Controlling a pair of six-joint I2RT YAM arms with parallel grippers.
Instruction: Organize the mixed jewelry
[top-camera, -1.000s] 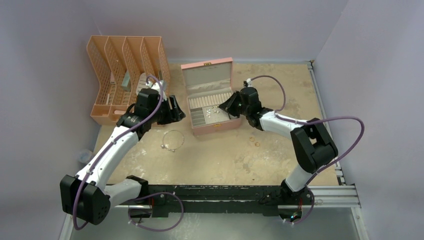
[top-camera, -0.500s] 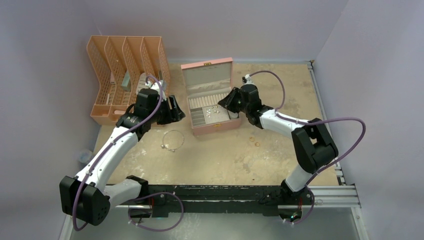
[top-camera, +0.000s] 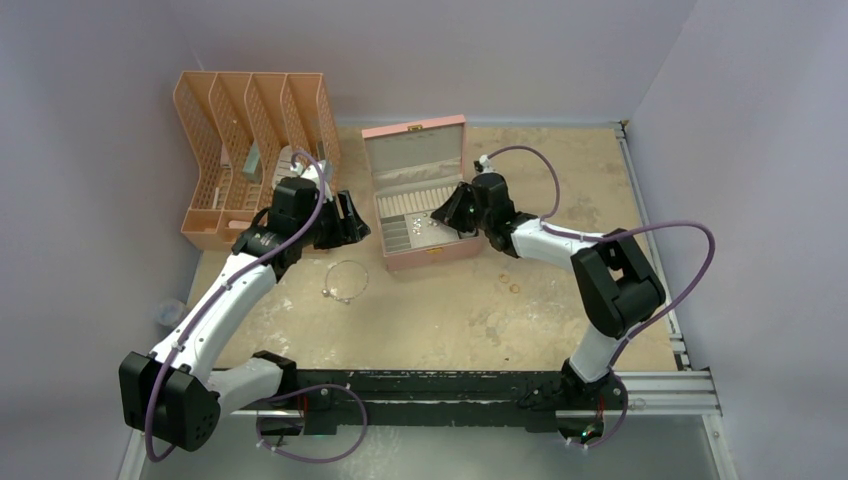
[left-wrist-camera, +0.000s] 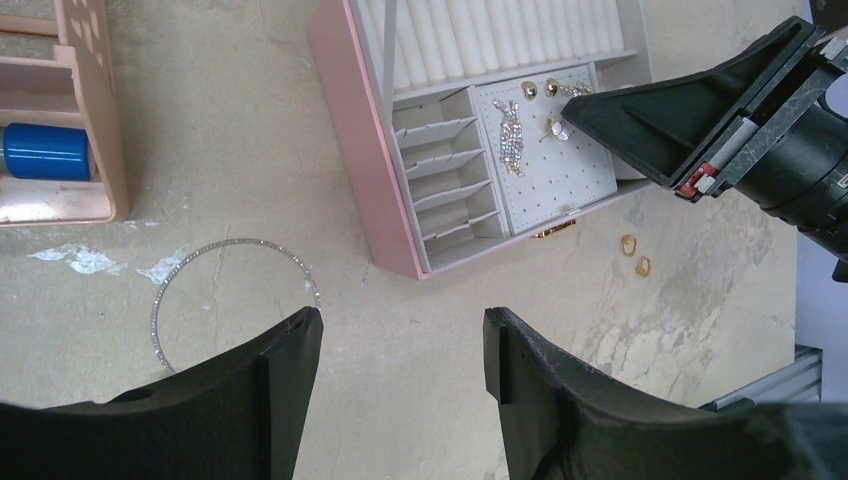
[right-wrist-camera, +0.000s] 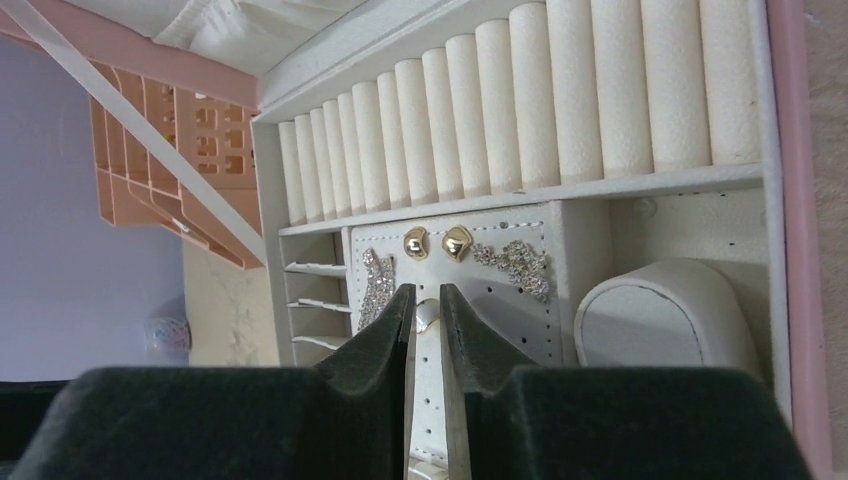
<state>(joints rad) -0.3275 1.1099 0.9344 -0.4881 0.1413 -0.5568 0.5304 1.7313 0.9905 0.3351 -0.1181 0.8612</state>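
The pink jewelry box (top-camera: 432, 255) lies open mid-table. My right gripper (top-camera: 440, 213) reaches into it over the perforated earring panel. Its jaws (right-wrist-camera: 427, 295) stand a narrow slit apart, with a small silver-gold earring (right-wrist-camera: 427, 316) between the tips; I cannot tell whether it is pinched. Two gold studs (right-wrist-camera: 437, 243) and crystal earrings (right-wrist-camera: 515, 265) sit on the panel. A thin silver loop (top-camera: 366, 280) lies on the table left of the box. My left gripper (top-camera: 352, 220) hovers open and empty above it (left-wrist-camera: 400, 330). Two tiny gold rings (top-camera: 515, 288) lie right of the box.
An orange slotted file organizer (top-camera: 250, 150) stands at the back left, with a blue cylinder (left-wrist-camera: 45, 152) in one slot. Inside the box are white ring rolls (right-wrist-camera: 520, 100) and a white cushion (right-wrist-camera: 665, 320). A metal rail (top-camera: 650, 220) edges the table's right side.
My right gripper has barely shifted left, still over the box's earring panel. The left arm, the loop and the gold rings have not moved.
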